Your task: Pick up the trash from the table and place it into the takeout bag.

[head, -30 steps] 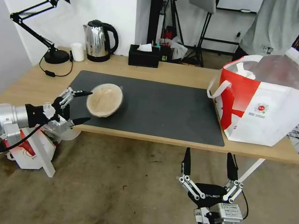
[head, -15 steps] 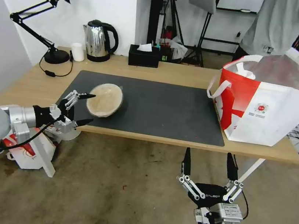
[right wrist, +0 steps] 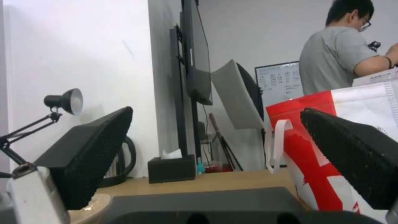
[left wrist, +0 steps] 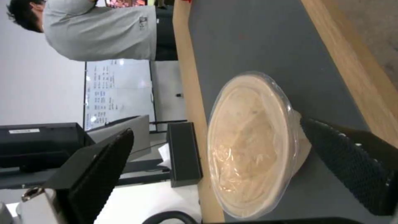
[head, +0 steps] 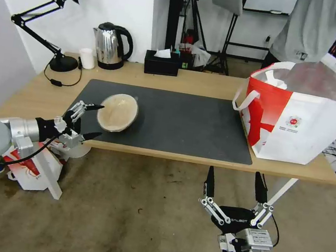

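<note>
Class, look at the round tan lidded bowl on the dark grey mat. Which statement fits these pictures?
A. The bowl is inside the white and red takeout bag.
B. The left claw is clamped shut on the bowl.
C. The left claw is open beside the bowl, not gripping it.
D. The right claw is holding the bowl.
C: the left claw is spread open at the edge of the round tan lidded bowl, which sits on the dark grey mat, ungripped.

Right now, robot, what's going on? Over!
Left gripper open, beside tan lidded bowl, not gripping. Right gripper open, parked below the table. Takeout bag open at right. Mat between them bare.
</note>
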Available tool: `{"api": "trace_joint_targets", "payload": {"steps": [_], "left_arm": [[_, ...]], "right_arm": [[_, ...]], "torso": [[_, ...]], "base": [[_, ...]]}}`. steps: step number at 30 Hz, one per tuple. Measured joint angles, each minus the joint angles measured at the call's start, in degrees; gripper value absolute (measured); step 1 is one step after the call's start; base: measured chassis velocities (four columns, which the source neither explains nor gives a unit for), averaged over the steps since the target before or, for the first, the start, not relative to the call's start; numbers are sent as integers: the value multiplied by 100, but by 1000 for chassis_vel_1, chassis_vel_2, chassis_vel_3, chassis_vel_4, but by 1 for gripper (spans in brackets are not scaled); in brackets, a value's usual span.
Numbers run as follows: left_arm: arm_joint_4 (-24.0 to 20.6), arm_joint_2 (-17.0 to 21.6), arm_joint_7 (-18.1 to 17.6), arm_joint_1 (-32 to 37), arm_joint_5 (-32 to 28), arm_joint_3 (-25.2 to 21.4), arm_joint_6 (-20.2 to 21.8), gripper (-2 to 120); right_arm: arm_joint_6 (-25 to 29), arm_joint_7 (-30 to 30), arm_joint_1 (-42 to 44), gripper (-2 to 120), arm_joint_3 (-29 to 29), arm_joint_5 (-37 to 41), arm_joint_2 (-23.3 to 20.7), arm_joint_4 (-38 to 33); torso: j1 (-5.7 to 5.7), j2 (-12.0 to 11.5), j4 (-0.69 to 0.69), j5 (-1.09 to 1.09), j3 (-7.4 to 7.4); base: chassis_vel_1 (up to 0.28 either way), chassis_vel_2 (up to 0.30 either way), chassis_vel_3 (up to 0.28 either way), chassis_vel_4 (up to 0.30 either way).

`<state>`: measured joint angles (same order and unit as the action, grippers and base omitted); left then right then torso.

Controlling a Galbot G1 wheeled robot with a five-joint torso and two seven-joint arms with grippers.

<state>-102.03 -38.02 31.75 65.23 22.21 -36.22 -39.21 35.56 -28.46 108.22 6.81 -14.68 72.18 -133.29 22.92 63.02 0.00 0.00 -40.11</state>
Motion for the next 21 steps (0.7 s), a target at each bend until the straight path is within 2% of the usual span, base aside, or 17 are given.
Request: {"api": "trace_joint_targets", "payload": {"steps": [21], "left_arm": [[263,-74,27,-232,184,95,7,100]], "right_arm": [[0,0,0,100,0,0,0,0]], "torso": [[0,0,0,0,0]], "base": [[0,0,0,0]]}}
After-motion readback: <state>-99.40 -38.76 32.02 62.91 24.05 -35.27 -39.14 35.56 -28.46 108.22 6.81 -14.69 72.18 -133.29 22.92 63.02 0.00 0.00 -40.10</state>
